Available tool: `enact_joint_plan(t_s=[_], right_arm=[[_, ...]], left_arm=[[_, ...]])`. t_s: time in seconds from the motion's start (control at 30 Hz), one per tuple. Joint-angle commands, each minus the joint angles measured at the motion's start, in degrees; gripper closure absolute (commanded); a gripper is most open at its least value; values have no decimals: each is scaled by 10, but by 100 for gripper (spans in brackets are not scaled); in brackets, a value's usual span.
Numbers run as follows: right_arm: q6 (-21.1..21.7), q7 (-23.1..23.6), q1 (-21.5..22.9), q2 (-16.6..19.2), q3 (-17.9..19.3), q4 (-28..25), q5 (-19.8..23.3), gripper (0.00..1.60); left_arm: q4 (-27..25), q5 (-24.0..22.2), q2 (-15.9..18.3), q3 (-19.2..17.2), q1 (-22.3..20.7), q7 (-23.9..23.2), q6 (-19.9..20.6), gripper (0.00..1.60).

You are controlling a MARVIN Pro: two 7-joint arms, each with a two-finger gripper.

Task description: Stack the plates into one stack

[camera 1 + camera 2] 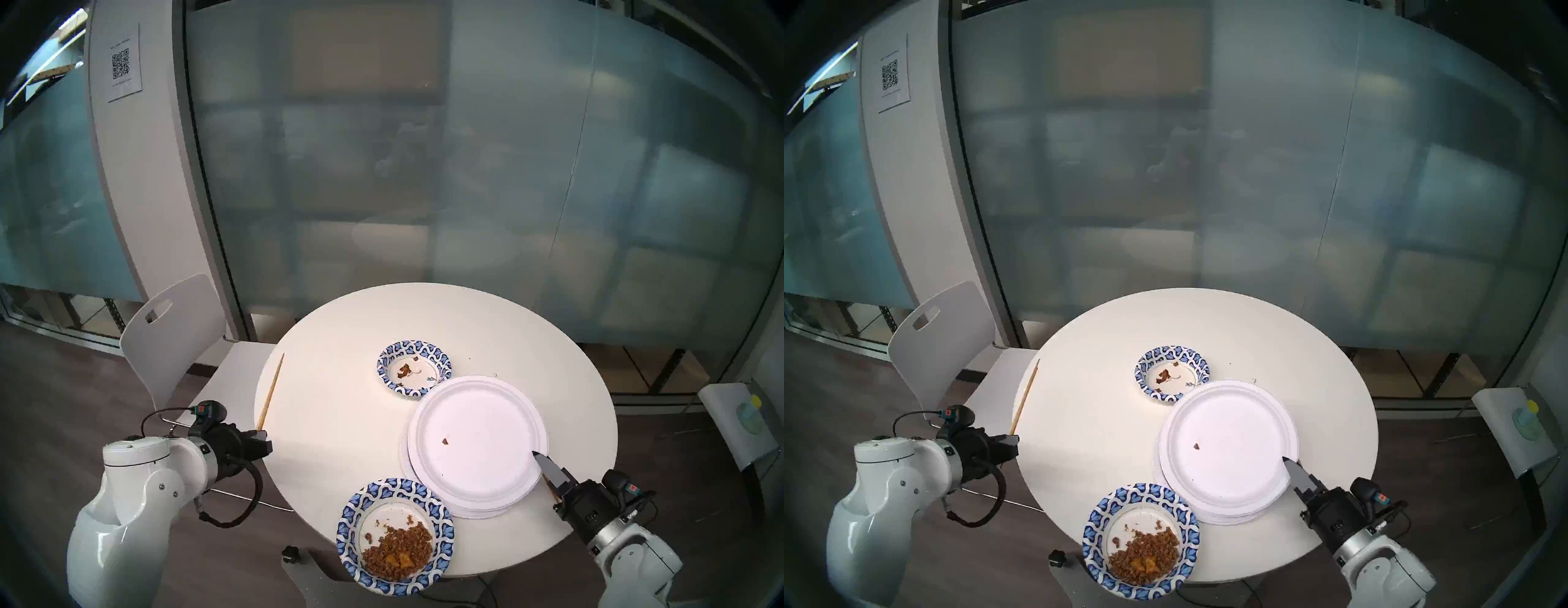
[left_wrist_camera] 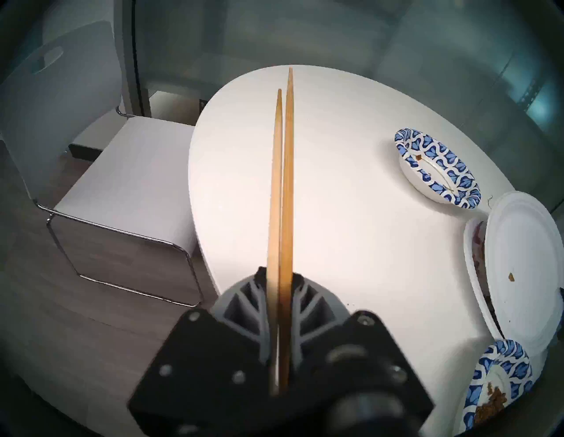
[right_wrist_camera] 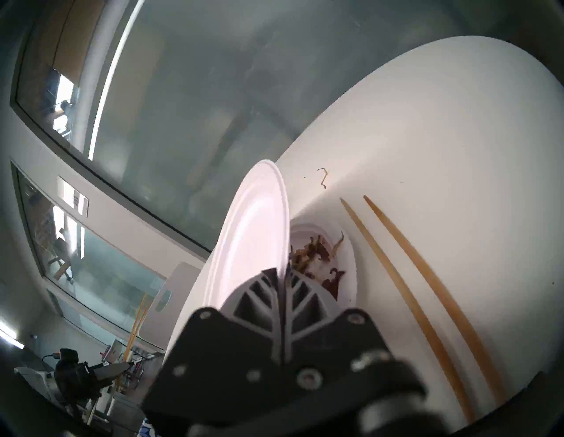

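Head views: right gripper clamping upper white plate, lying over lower white plate; two patterned dishes sitting apart. Left wrist: left gripper clenching chopsticks. Right wrist: plate rim pinched, tilting above food scraps.

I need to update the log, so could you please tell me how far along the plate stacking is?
Done: nothing fully settled. In hand: the right pincer grips the top white plate over the lower one, which holds scraps; the left pincer holds chopsticks. Left: both blue bowls, with food in them.
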Motion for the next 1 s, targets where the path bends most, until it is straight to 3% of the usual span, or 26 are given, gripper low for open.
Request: enact_joint_plan(t_s=[0.0,0.4,0.97], right_arm=[[-3,-8,18,7,-13,-1,4,160],[0,-10,20,17,-24,12,1,160],[11,-10,-5,11,-18,-22,6,160]], left_arm=[[0,-2,2,-7,-9,-1,-1,160],[2,-4,3,-10,-13,-2,1,160],[-5,-4,3,-9,-2,-3,-1,160]])
